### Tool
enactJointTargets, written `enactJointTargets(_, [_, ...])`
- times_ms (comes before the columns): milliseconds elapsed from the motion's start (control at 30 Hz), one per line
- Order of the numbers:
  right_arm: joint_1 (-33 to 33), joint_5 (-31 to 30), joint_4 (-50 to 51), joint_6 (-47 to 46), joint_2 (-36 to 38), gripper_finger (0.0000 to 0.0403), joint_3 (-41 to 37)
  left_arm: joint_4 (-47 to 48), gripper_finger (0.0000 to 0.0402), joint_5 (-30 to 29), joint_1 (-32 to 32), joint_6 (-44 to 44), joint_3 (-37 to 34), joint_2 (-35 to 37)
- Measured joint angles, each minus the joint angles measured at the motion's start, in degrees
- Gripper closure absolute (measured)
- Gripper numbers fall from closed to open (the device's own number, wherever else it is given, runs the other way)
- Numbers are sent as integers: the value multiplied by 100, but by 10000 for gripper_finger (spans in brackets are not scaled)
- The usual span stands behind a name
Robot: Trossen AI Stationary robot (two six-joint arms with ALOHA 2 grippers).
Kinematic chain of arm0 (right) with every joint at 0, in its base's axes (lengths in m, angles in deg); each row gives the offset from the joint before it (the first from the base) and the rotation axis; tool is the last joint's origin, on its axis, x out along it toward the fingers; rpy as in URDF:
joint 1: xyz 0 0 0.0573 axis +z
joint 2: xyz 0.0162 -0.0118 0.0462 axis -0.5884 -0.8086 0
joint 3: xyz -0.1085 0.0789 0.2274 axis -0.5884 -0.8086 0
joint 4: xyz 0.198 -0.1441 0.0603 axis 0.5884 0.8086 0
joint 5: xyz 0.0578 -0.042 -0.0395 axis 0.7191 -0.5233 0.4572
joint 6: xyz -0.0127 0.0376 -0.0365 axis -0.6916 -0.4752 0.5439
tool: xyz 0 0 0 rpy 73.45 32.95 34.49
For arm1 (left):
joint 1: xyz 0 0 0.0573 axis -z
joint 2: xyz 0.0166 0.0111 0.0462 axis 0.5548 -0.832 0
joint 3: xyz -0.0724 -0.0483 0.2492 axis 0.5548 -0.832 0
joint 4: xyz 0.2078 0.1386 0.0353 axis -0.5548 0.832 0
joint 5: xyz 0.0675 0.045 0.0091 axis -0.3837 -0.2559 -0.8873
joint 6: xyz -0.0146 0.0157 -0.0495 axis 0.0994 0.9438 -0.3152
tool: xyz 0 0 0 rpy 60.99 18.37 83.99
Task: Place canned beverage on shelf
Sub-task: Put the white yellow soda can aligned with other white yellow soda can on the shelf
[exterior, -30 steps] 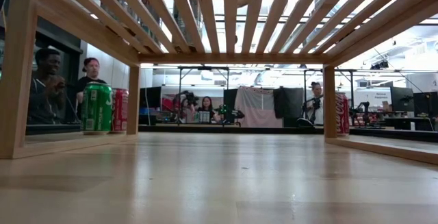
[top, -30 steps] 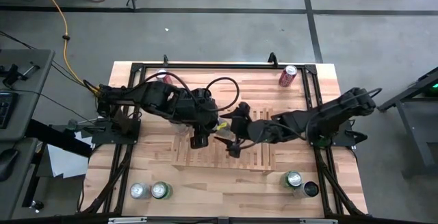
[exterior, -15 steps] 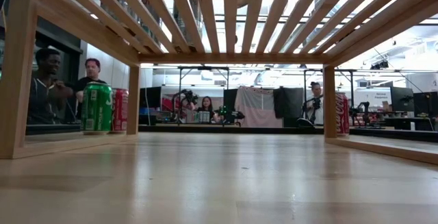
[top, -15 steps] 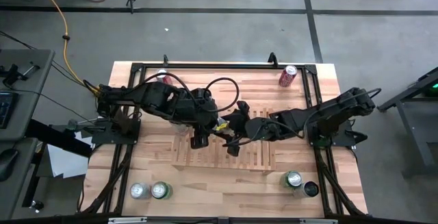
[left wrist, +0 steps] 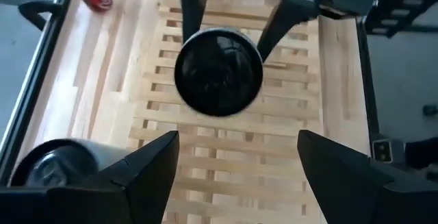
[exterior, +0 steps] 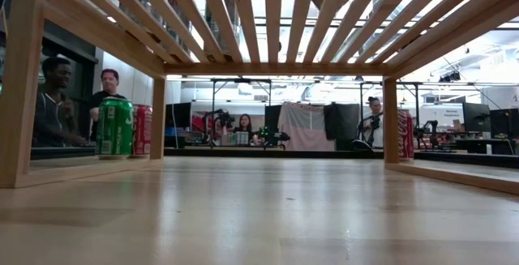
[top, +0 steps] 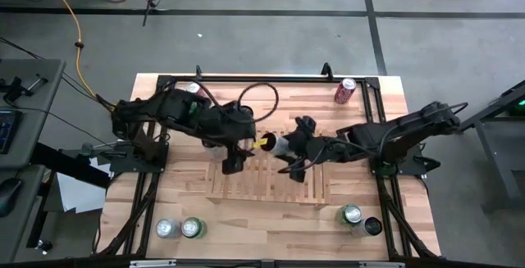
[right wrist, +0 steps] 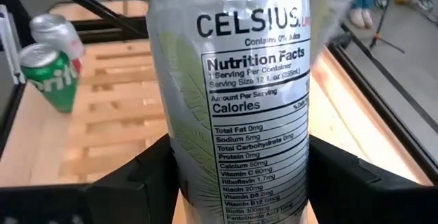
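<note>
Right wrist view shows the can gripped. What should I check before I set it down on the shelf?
1. Grip: ok. The right gripper is shut on the can.
2. Position: ok. The can hangs above the shelf.
3. Upright: not ok. The high view shows the can lying sideways, one end facing the left gripper.
4. Landing spot: ok. The slats under the can look bare in the left wrist view.
5. Clearance: cannot tell. The left gripper is open and close beside the can.
</note>
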Motion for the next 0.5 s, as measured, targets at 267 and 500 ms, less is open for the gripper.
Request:
enactJointTargets(267, [100, -85, -310, -447, 683, 166, -596, -598, 114, -1543, 523, -668, -47, 714])
enactJointTargets(500, [115, -11, -4698, -439, 635, 166, -2260, -1529, 114, -3406, 1667, -758, -824, 1499])
